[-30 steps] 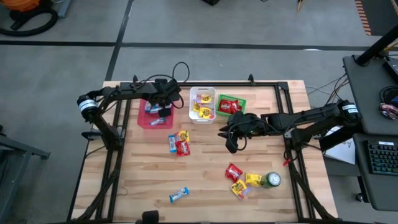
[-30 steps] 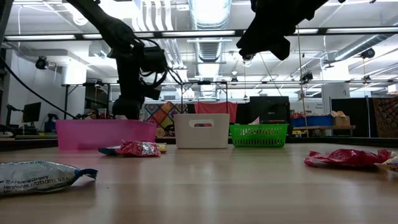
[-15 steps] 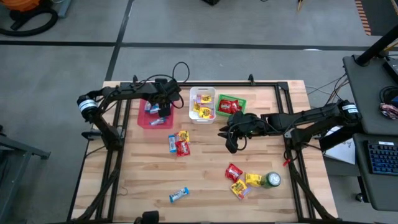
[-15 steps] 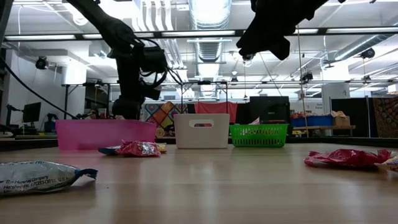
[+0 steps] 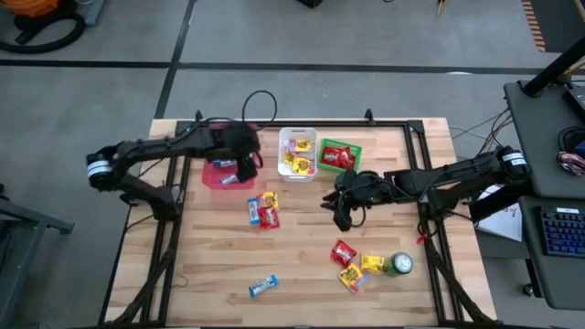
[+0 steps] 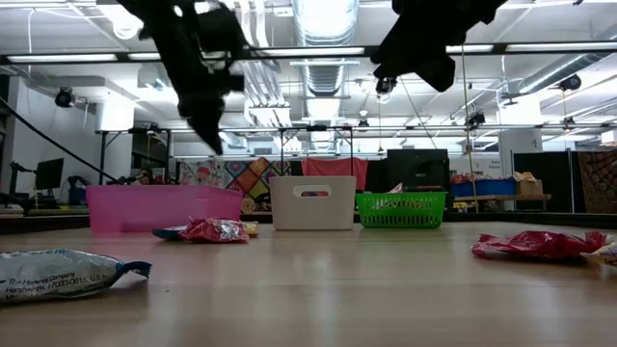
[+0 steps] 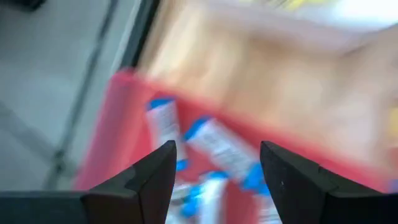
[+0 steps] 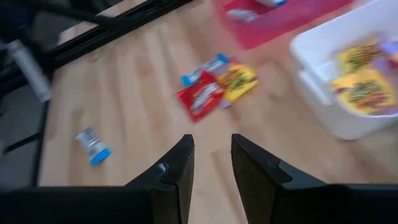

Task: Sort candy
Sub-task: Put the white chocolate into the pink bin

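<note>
While both arms hang above the bench, the scene reads from left to right as follows.

Left tool [image 5: 245, 167]: over the near right corner of the pink bin [image 5: 213, 175], fingers [image 7: 149, 180] spread apart and carrying nothing. The left wrist view shows blue-and-silver bars [image 7: 217, 146] lying in that bin below it.

Change on the left: a second ago this arm reached farther over the bench with its tool down by the bin; now its base end has swung outward and, in the low view, the tool [image 6: 214, 130] sits higher, clear above the bin wall.

Middle bins: a white bin [image 5: 284, 170] holds yellow packets [image 5: 297, 164]; touching its right side, a green basket [image 5: 355, 146] holds red packets [image 5: 336, 157].

Loose candy, centre: a blue bar [image 5: 253, 212], a yellow packet [image 5: 269, 198] and a red packet [image 5: 269, 217] lie together just in front of the pink bin. One blue bar [image 5: 262, 287] lies alone near the front edge.

Open room: bare wood between this cluster and the right-hand pile.

Right tool [image 5: 342, 210]: above mid-bench, in front of the green basket, fingers [image 8: 177, 168] slightly parted and empty. Barely moved.

Right front: red and yellow packets [image 5: 352, 265] beside a green can [image 5: 400, 265].
</note>
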{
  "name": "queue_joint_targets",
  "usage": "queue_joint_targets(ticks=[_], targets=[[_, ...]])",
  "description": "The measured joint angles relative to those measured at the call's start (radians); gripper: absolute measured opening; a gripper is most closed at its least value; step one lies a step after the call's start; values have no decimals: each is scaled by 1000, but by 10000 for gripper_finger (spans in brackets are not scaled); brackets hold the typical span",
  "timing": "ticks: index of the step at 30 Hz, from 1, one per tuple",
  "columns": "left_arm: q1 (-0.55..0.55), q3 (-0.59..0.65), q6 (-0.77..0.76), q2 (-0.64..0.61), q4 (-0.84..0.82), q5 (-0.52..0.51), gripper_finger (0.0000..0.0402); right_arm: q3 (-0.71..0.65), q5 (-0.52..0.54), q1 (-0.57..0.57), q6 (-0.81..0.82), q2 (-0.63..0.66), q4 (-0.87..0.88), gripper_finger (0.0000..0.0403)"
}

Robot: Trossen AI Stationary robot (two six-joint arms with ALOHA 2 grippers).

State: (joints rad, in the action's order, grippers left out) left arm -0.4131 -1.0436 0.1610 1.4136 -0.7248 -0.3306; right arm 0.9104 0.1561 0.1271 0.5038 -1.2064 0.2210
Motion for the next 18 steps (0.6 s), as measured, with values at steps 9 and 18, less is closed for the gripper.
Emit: queue_joint_targets(ticks=[9, 18], targets=[[343, 138, -188, -216, 246, 184, 198, 0, -72, 100, 182, -14, 49, 98], [681, 324, -290, -247, 566, 106, 197, 21, -305, 153, 398, -204, 139, 98]])
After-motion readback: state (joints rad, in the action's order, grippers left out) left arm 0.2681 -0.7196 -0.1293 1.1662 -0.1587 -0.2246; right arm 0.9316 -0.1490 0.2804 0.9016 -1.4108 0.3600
